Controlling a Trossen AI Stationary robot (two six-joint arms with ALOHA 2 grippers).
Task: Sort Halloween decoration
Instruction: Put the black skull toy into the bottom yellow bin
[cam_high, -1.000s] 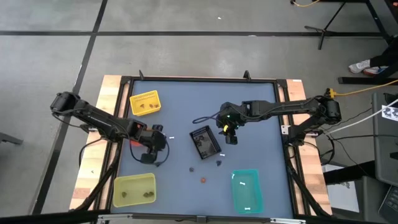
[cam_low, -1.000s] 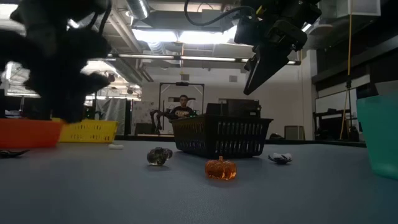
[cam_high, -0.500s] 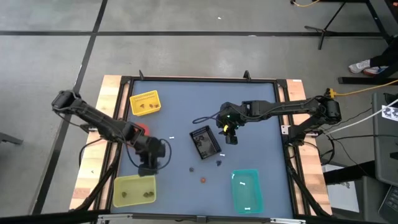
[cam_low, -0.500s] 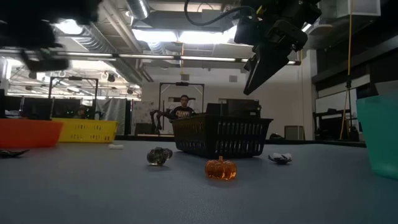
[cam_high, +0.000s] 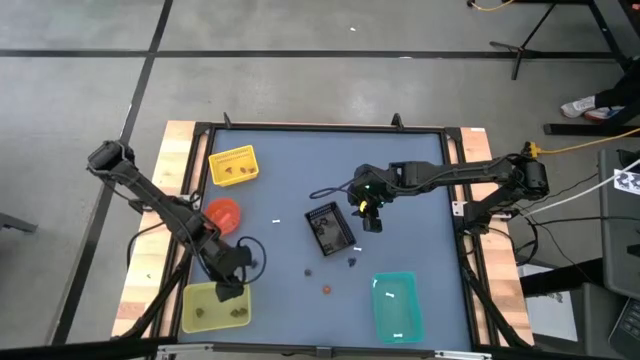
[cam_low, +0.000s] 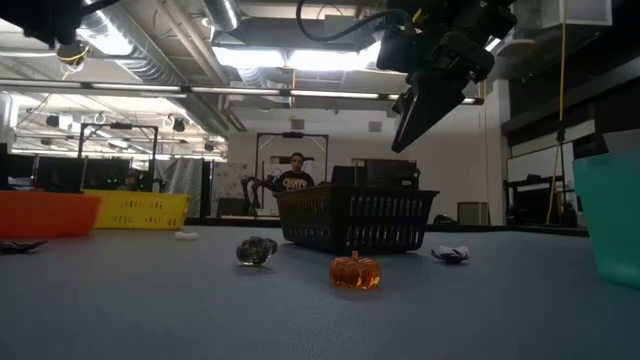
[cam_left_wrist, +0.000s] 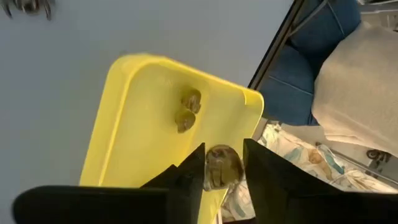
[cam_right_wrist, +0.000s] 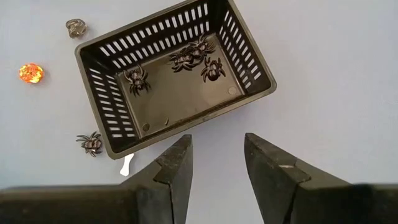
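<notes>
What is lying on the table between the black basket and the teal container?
One small black spider trinket, close beside the basket, and a small white piece. The high view shows it.

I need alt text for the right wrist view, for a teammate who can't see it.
The right tool hangs open and empty over a black slotted basket holding four black spiders on the blue-grey table. Outside the basket lie another spider, a small white piece, an orange pumpkin and a dark skull-like trinket.
</notes>
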